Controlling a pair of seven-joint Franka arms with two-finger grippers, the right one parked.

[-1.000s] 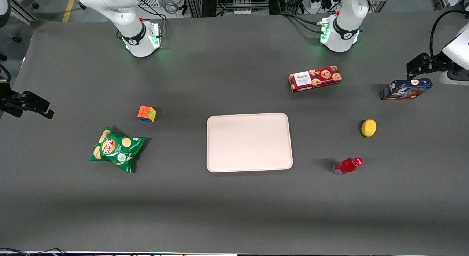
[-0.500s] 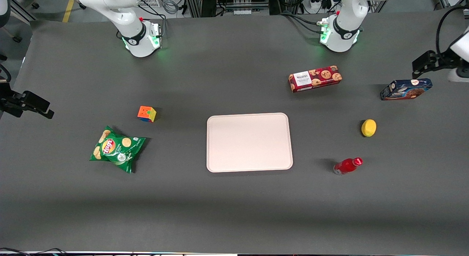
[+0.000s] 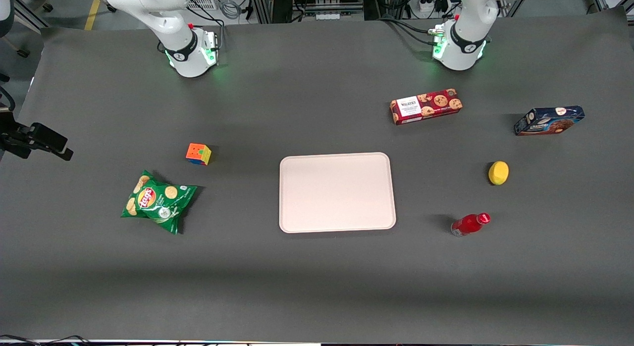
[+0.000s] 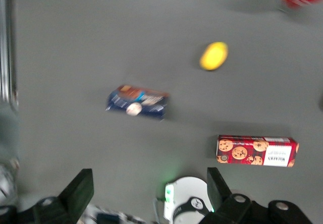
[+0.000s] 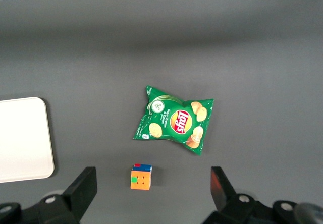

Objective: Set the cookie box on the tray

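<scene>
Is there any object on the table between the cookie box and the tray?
The front view shows only bare table directly between cookie box and tray; the lemon sits just nearer the camera. The open pincer hangs above.

The counter (image 3: pixel 317 286) wears a matt, dark grey covering that looks smooth, and the tray (image 3: pixel 337 193) looks like smooth, pale matt plastic. The cookie box (image 3: pixel 549 120) is printed card, the chip bag (image 3: pixel 157 201) shiny foil. The claw (image 4: pixel 149 196), wide open above the counter, has matt black fingers (image 4: pixel 79 189).

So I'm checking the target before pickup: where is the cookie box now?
The cookie box lies on the table toward the working arm's end, beside the red box and farther from the front camera than the lemon. The open claw hangs above it.
</scene>
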